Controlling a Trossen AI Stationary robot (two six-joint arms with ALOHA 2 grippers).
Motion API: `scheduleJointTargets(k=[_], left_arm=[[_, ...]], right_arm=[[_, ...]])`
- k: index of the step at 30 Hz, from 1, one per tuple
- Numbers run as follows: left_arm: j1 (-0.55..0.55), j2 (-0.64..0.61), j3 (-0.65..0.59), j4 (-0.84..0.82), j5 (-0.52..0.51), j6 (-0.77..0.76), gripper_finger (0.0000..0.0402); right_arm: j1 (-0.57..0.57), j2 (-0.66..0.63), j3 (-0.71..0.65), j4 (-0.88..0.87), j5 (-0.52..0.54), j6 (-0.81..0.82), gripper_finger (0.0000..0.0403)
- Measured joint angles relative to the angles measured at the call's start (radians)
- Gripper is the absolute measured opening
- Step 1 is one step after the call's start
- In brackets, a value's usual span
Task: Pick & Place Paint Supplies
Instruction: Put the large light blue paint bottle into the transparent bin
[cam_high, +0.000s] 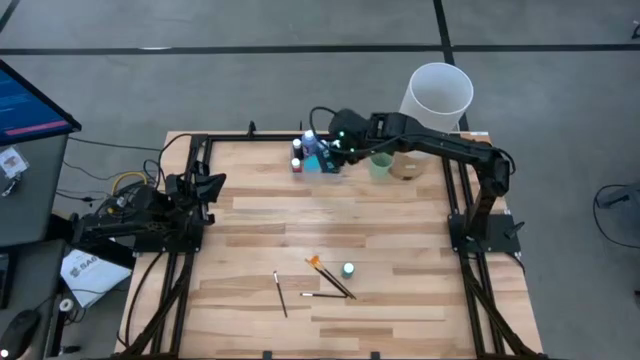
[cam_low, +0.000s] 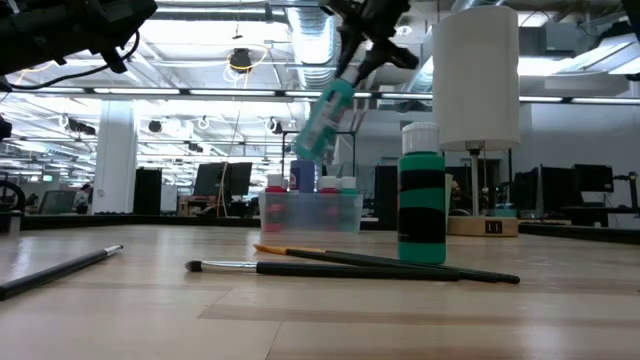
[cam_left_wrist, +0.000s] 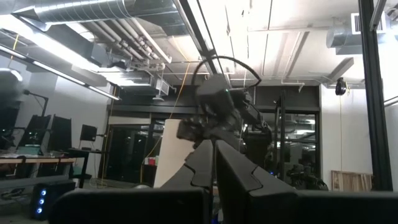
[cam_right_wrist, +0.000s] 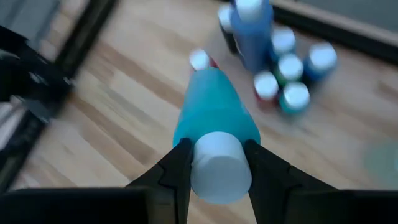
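My right gripper is shut on a teal paint bottle in the air over a clear bin at the table's far middle. The bin holds several small bottles with pale caps. In the low view the teal bottle hangs tilted above the bin. Another teal bottle stands upright near the table's front, next to dark-handled brushes and an orange one lying flat. A further brush lies to their left. My left gripper waits shut at the left edge. My right gripper pinches the teal bottle's white cap between its two fingers, one on either side. The fingers slant down from the table's right. The bottle is lifted clear and hangs tilted below them, its bottom toward the bin.
A tall white cylinder stands at the far right, with a pale green cup and a wooden block in front of it. Dark frame rails run along the table's left and right sides. Bare wood lies in the middle.
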Motion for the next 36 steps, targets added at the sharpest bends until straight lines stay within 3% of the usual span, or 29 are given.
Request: scheduleJointTargets(k=[6,13,18,21,36], left_arm=[[0.0,0.0,0.0,0.0,0.0,0.0,0.0002],[0.0,0.0,0.0,0.001,0.0,0.0,0.0002],[0.0,0.0,0.0,0.006,0.0,0.0,0.0002],[0.0,0.0,0.0,0.006,0.0,0.0,0.0002],[0.0,0.0,0.0,0.015,0.0,0.0,0.0002]], right_arm=[[-0.04,0.049,0.018,0.15,-0.024,-0.039,0.0111],[-0.054,0.237,0.257,-0.01,-0.051,-0.107,0.0111],[-0.054,0.34,0.462,-0.199,0.023,-0.123,0.0111],[-0.064,0.325,0.431,-0.154,0.039,-0.123,0.0111],[-0.068,0.356,0.436,-0.254,0.055,-0.11,0.0111]])
